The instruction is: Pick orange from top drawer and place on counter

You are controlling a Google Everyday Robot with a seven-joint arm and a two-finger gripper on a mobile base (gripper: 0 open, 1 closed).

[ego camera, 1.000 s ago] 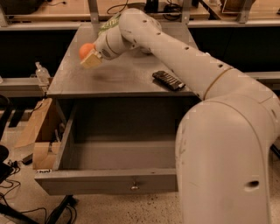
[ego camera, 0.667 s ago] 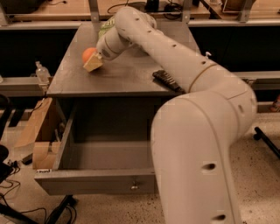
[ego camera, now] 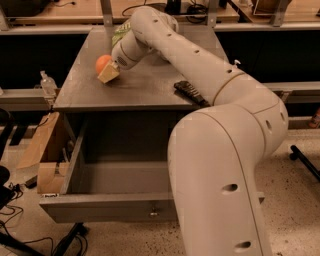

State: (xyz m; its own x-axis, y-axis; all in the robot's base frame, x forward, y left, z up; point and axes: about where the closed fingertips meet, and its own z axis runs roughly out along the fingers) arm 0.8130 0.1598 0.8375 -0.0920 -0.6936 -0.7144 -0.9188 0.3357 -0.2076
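The orange (ego camera: 102, 62) is at the left part of the grey counter (ego camera: 145, 87), low over its surface or touching it. My gripper (ego camera: 106, 70) reaches in from the right and is opening at the orange, with one tan finger (ego camera: 109, 74) showing in front of the fruit. The top drawer (ego camera: 100, 207) is pulled out below the counter. Its inside shows nothing in it, and its small knob (ego camera: 153, 212) is on the front panel. My arm hides the drawer's right half.
A black remote-like object (ego camera: 190, 93) lies near the counter's front right edge. A green-and-white packet (ego camera: 119, 34) lies behind the gripper. A cardboard box (ego camera: 40, 152) and a clear bottle (ego camera: 47, 82) are at the left. A wooden bench (ego camera: 65, 11) runs behind.
The gripper has moved slightly with the orange, staying over the counter's left part, and the arm's elbow has swung to the left, covering more of the drawer.
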